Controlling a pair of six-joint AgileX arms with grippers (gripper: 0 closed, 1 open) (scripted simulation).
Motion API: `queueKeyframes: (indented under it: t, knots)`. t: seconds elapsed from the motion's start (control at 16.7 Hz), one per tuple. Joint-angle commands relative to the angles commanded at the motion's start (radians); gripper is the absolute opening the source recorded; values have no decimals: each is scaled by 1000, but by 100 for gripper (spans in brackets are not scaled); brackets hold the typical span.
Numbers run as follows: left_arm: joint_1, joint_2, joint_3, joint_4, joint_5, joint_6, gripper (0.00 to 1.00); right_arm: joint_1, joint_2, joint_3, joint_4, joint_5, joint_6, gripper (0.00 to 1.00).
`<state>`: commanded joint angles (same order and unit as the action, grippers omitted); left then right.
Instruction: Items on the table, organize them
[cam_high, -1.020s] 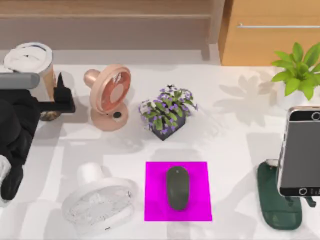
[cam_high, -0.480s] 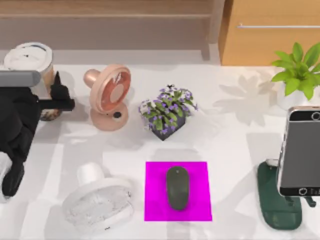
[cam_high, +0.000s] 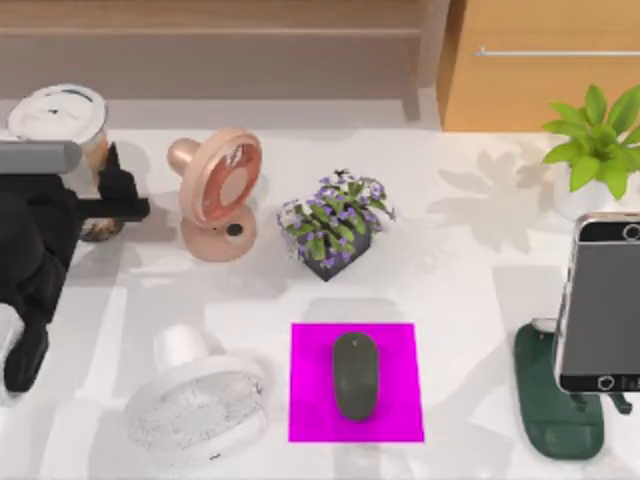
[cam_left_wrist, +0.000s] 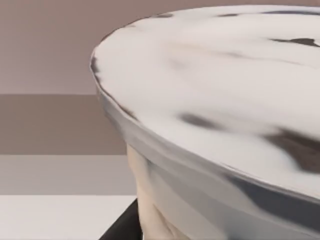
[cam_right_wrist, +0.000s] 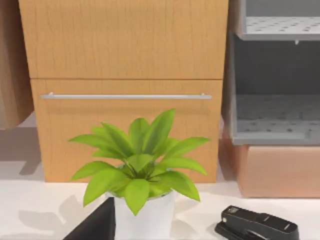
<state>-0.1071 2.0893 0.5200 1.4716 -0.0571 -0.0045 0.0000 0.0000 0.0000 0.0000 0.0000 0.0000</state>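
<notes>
The tall orange-beige cup (cam_high: 60, 118) with a white lid stands at the far left of the table (cam_high: 470, 270). My left gripper (cam_high: 112, 190) sits hard against the cup's right side, its black arm reaching in from the left edge. The cup's lid (cam_left_wrist: 225, 100) looms very close in the left wrist view. The dark grey mouse (cam_high: 356, 375) lies on a magenta pad (cam_high: 310, 400) at front centre. The smartphone (cam_high: 600, 305) stands upright on a dark green stand (cam_high: 545, 400) at the right edge. A dark part of my right gripper (cam_right_wrist: 95, 227) shows in the right wrist view.
A pink fan (cam_high: 218, 192) stands right of the cup, a white fan (cam_high: 195, 405) at front left. A purple flower pot (cam_high: 335, 228) is mid-table, a green plant (cam_high: 598, 145) at the far right. A wooden cabinet (cam_right_wrist: 125, 75) and a black stapler (cam_right_wrist: 257, 227) lie beyond.
My left arm and gripper have crept slightly to the left and toward the far side beside the cup. The cup, mouse and smartphone have stayed put.
</notes>
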Motion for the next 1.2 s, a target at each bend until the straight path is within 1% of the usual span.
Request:
queueKeyframes:
  t: [0.06, 0.12, 0.66, 0.9, 1.2]
  knots:
    - [0, 0, 0, 0, 0, 0, 2, 0, 0, 0, 0, 0, 0, 100]
    - [0, 0, 0, 0, 0, 0, 0, 0, 0, 0, 0, 0, 0, 100]
    - [-2, -5, -1, -3, 0, 1, 0, 0, 0, 0, 0, 0, 0, 100]
    - [-2, -51, -3, -47, 0, 1, 0, 0, 0, 0, 0, 0, 0, 100]
    - [-2, -51, -2, -49, -1, 3, 0, 0, 0, 0, 0, 0, 0, 100]
